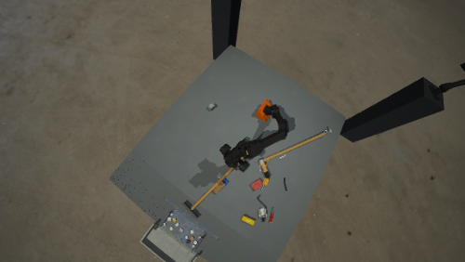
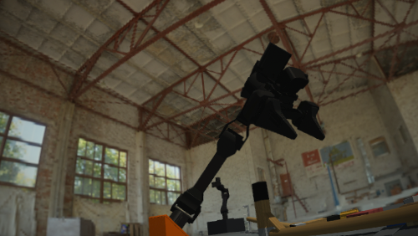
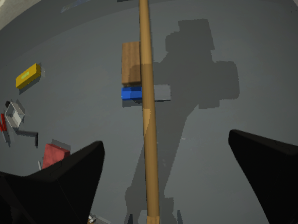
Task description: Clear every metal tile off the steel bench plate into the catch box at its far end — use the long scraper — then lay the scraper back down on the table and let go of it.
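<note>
Brick walls, tall windows and red roof trusses stand round a grey tabletop [image 1: 186,135], with bare concrete floor beyond it. On its near side, the catch box [image 1: 169,248] adjoins the bench plate [image 1: 182,222], where small tiles lie scattered, pale ones and a few orange. The scraper [image 1: 211,189] [image 3: 145,65] rests at the near left, its long wooden handle running from under the arm to a dark blade just beside the plate. Beside the handle are a wood block [image 1: 219,188] [image 3: 131,62] and a blue piece [image 1: 226,181] [image 3: 131,93], close enough to snag a careless grasp.

The step in hand looks to be picking up the scraper. To do it well, the tool [image 1: 234,158] [image 2: 310,138] [image 3: 169,143] should come down with the handle midway between its fingers, descend straight, then close squarely on the wood, clear of the block. A firm hold matters, as such a long handle may twist once the blade meets the tiles.

The arm [image 1: 265,141] [image 2: 213,167] reaches out from its orange base [image 1: 262,111] [image 2: 162,226], raised above the tabletop, wrist tipped downward. The tool stands wide with nothing in it, fingers on either side of the handle as the wrist view shows.
</note>
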You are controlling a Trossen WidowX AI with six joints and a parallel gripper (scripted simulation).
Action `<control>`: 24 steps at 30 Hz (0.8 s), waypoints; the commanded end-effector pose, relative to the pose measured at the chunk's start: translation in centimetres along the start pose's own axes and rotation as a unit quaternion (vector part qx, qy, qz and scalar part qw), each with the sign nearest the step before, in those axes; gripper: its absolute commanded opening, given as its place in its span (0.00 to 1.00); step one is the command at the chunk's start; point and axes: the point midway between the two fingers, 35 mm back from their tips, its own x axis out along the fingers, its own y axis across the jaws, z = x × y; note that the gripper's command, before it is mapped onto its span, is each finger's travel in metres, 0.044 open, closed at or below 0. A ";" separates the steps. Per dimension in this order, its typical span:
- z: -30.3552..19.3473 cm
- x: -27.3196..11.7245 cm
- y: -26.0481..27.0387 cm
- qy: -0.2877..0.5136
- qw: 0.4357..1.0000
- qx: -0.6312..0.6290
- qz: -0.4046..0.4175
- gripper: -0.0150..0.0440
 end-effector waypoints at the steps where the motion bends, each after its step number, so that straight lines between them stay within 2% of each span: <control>1: -0.2 1.4 0.0 0.016 1.000 -0.007 -0.006 1.00; 19: -2.8 9.7 0.1 0.116 0.992 -0.032 -0.025 1.00; 24: -3.1 10.2 0.1 0.124 0.991 -0.034 -0.027 1.00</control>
